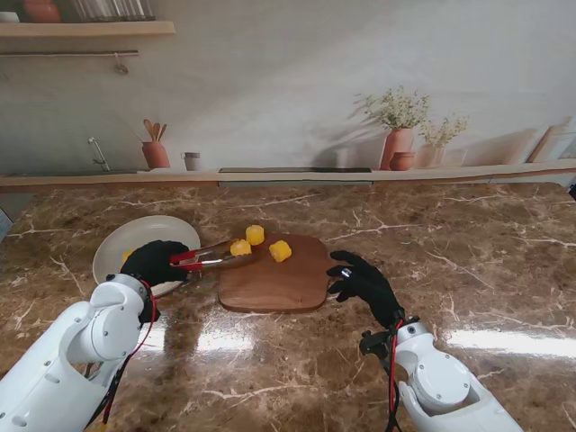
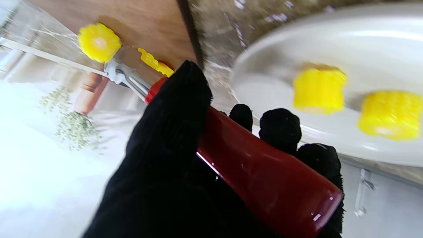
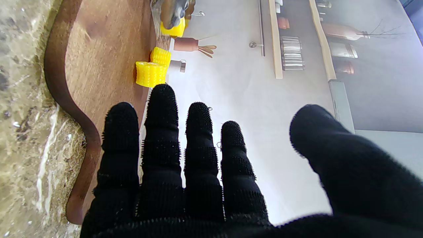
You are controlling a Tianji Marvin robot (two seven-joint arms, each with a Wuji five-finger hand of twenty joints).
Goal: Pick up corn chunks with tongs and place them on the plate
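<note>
the left hand (image 1: 153, 264) is closed around the red handle of the tongs (image 1: 209, 259), fingers wrapped over it, with the metal arms reaching out to the right over the far-left part of the wooden cutting board (image 1: 274, 283). the tong tips sit at a corn chunk (image 1: 240, 247) on the board; in the left wrist view the metal tip (image 2: 115, 71) lies right against a yellow chunk (image 2: 99, 42), though whether the chunk is pinched or only touched i cannot tell. the right hand (image 1: 363, 281) holds nothing: its fingers (image 3: 162, 109) are straight and side by side with the thumb spread well apart, and it hovers at the right edge of the board.

the white plate (image 1: 112, 247) lies on the marbled brown worktop (image 1: 468, 261), just left of the board and partly under the left hand. the left wrist view shows two corn pieces on it (image 2: 319, 89) (image 2: 391, 114), lying near each other; from the stand view only a sliver of yellow shows beside the hand.

on the board two more chunks lie free: one farther from me (image 1: 256, 235), close to the far edge, and one to the right (image 1: 281, 251), near the middle. all are short, bright yellow cylinders with ridged kernel rows around the sides and a paler cut face.
</note>
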